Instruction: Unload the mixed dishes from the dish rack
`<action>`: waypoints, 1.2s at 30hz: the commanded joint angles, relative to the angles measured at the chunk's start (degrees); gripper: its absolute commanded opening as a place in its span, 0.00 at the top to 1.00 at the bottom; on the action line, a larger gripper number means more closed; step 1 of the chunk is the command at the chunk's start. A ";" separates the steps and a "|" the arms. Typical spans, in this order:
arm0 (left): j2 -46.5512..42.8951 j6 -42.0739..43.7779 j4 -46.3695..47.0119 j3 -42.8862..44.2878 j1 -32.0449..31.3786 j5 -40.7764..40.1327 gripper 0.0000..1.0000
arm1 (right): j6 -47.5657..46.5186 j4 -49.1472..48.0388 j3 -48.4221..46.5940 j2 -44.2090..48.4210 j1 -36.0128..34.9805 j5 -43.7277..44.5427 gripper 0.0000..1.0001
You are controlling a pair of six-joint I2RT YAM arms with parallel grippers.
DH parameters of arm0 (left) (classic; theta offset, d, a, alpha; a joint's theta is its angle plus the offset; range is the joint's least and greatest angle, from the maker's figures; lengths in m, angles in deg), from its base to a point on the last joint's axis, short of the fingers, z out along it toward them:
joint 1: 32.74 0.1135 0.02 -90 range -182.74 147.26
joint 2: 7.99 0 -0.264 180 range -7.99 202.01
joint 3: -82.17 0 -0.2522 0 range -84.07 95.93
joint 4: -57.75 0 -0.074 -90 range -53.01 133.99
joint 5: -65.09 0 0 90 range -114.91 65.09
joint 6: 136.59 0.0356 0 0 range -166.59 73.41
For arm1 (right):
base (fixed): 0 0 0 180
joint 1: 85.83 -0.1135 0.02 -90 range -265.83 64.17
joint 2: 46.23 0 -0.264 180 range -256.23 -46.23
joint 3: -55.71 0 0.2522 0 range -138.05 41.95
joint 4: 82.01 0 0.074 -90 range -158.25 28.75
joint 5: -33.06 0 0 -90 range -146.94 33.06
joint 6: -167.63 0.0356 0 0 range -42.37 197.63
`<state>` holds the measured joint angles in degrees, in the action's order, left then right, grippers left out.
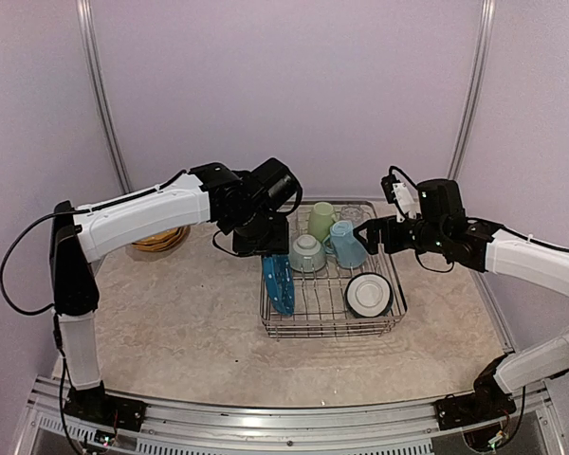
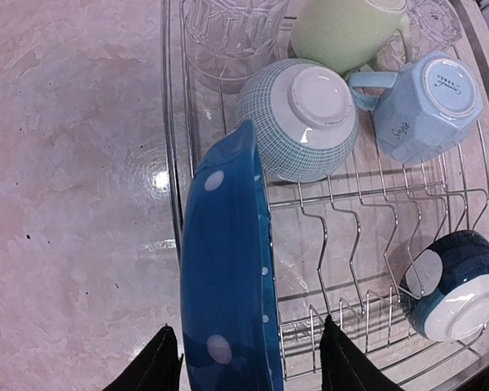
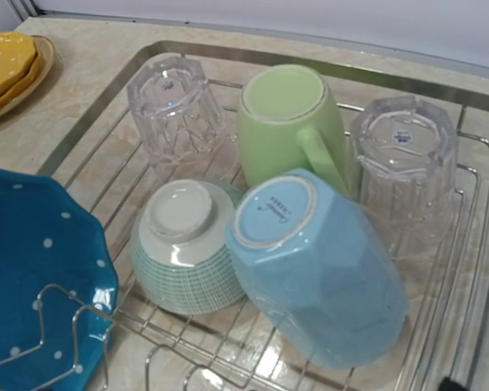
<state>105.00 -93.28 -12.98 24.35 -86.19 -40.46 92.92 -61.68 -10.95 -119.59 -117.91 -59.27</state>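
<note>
The left arm (image 1: pixel 142 213) is hiding half the yellow plates (image 1: pixel 163 240). The bottom edge is cutting off the blue plate (image 2: pixel 228 277). The right jaws are looking too tiny.

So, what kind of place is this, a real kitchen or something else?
Probably a robot test cell staged as a kitchen counter. Plain lilac walls enclose it, two robot arms are bolted to a metal rail, and a wire dish rack sits on the marble-look top.

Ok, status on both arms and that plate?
Left pincer open, straddling blue plate in rack. Right pincer by blue mug, fully open. Checked bowl close behind plate.
</note>
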 commanded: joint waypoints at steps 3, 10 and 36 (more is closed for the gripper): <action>3.06 -1.11 -3.23 2.97 -0.58 -1.14 0.49 | -0.72 0.44 1.00 1.15 0.22 0.92 0.00; 4.37 -1.78 -6.08 5.48 -0.77 -2.12 0.60 | -0.72 0.41 1.31 1.28 0.29 1.18 0.00; 4.48 -0.21 -11.15 16.05 -1.50 -4.33 0.98 | -0.01 -0.14 0.35 1.88 0.29 1.20 0.00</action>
<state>110.84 -96.36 -24.04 34.73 -86.54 -42.59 92.50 -61.68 -10.58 -118.96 -117.91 -58.33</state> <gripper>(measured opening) 0.237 0.997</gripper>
